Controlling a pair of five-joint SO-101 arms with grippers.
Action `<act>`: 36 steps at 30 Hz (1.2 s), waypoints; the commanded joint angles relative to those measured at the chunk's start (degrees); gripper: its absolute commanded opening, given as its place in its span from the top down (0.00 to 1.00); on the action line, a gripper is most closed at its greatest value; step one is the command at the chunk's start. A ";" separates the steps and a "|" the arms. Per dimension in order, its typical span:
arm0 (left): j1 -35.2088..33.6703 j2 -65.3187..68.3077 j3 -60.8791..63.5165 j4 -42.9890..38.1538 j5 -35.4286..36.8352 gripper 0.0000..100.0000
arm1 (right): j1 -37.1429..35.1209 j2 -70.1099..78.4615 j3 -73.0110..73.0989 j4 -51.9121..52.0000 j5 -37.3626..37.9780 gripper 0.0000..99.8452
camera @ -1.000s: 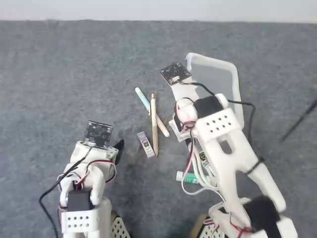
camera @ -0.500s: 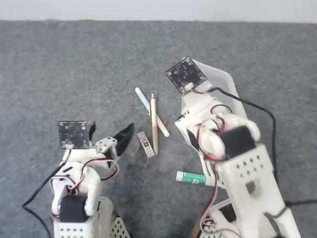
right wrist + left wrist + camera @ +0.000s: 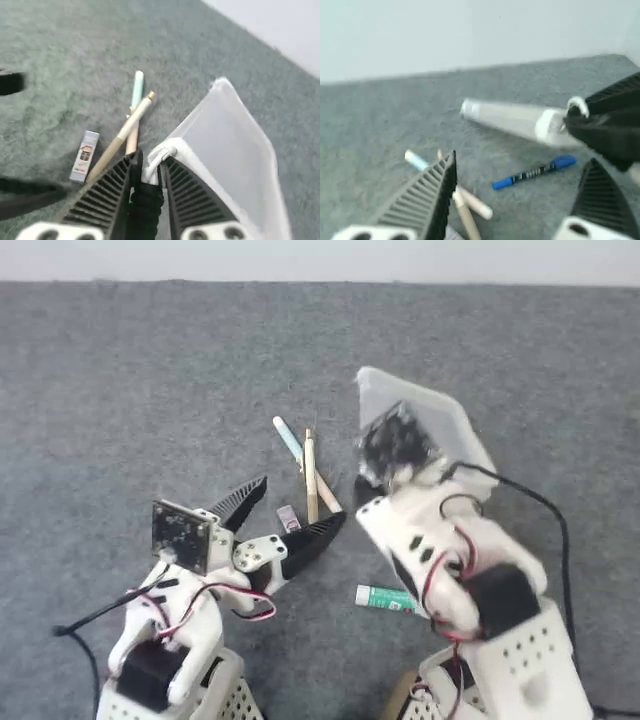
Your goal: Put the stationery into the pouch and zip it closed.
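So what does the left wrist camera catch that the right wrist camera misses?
Left wrist view: a blue marker lying beside the pouch, seen between the fingers of the open left claw. Right wrist view: a small lilac packet shown in full next to the pens. Both: the right claw shut on the pouch's end, the light-blue pen and the beige pen.
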 commanded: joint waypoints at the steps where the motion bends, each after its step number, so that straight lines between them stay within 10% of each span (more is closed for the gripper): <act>1: 1.14 -1.23 1.89 -4.40 0.70 0.64 | -2.95 -5.76 0.70 -1.45 1.67 0.99; 36: 0.62 -1.14 12.00 -16.53 -3.16 0.72 | -7.25 -8.57 5.98 0.66 2.02 0.99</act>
